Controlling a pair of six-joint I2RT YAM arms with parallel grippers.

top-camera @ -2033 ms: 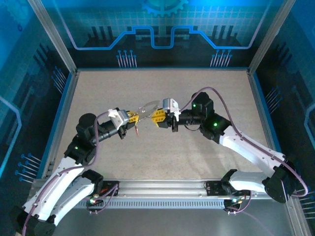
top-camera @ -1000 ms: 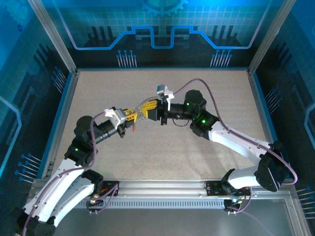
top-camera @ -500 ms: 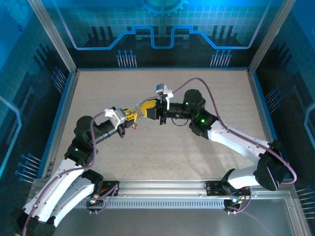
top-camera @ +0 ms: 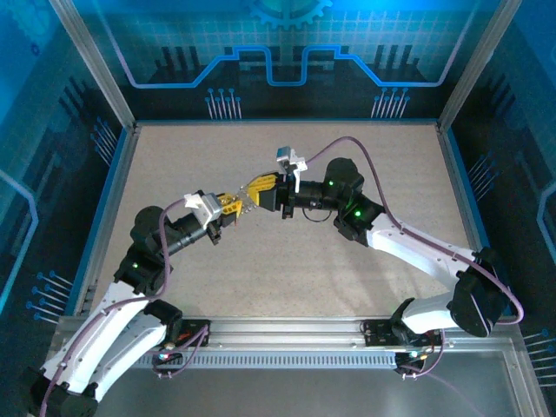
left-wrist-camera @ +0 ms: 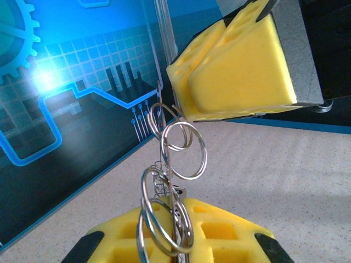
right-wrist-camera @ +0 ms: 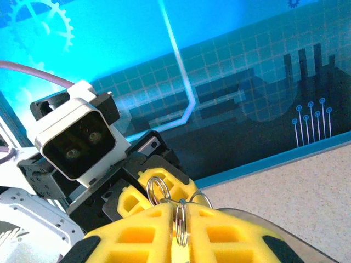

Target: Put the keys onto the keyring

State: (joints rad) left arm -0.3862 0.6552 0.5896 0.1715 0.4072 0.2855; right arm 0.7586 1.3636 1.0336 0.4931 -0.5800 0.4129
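Note:
Above the table's middle my two grippers meet tip to tip, the left gripper (top-camera: 233, 203) and the right gripper (top-camera: 257, 190). In the left wrist view the left gripper (left-wrist-camera: 175, 227) is shut on the thin silvery wire of the keyring (left-wrist-camera: 165, 164), which carries several small split rings. The right arm's yellow finger (left-wrist-camera: 241, 71) hangs just above them. In the right wrist view the right gripper (right-wrist-camera: 184, 222) is shut on several small split rings (right-wrist-camera: 182, 227), one edge-on between its pads, with the left fingers (right-wrist-camera: 164, 189) right behind. The keys are hidden.
The speckled beige table (top-camera: 287, 261) is walled by blue printed panels (top-camera: 278, 61) and a metal frame. The left wrist camera housing (right-wrist-camera: 74, 142) sits close in front of the right gripper. Both arms' purple cables arch over the work area.
The right gripper came in from the right and rolled over, closing the gap to the left gripper. A small red key seen dangling under the left fingers earlier no longer shows.

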